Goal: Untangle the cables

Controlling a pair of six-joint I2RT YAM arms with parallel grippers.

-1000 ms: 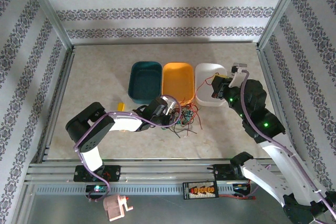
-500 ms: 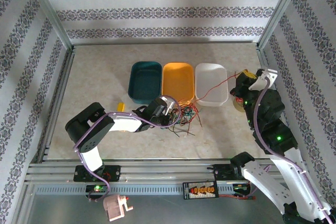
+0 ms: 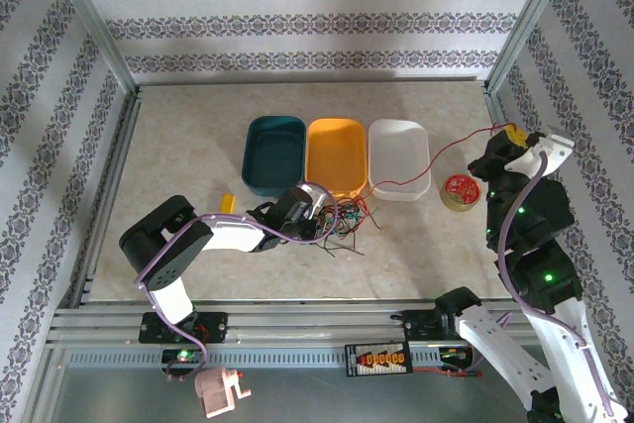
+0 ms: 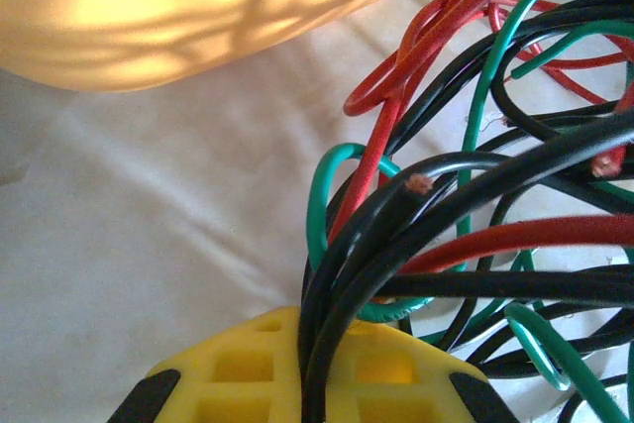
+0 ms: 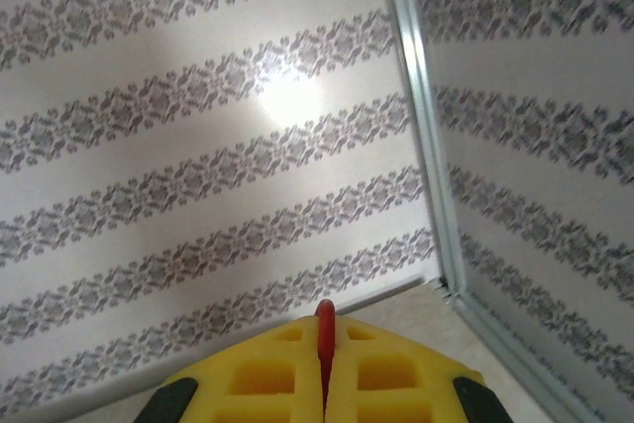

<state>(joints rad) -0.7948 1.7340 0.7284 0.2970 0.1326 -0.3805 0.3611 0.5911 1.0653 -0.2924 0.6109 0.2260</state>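
The cables (image 3: 349,217) lie in a red, green and black knot on the surface (image 3: 188,146), at 6 o'clock from the orange tray (image 3: 335,151) and just off its near rim. On the left wrist feed I see my left claw (image 4: 302,354) pressed together on a bundle of black strands at the knot's 9 o'clock edge, with red and green loops crossing over them. One red cable (image 5: 324,332) runs out of the pile toward 2 o'clock, passing over the white tray (image 3: 398,136) and rising off the surface. My right claw (image 3: 507,134) is clamped on its end, held up in the air at 3 o'clock from that tray. A round red coil disc (image 3: 460,190) sits at the white tray's 4 o'clock. A teal tray (image 3: 274,151) flanks the orange one at 9 o'clock.
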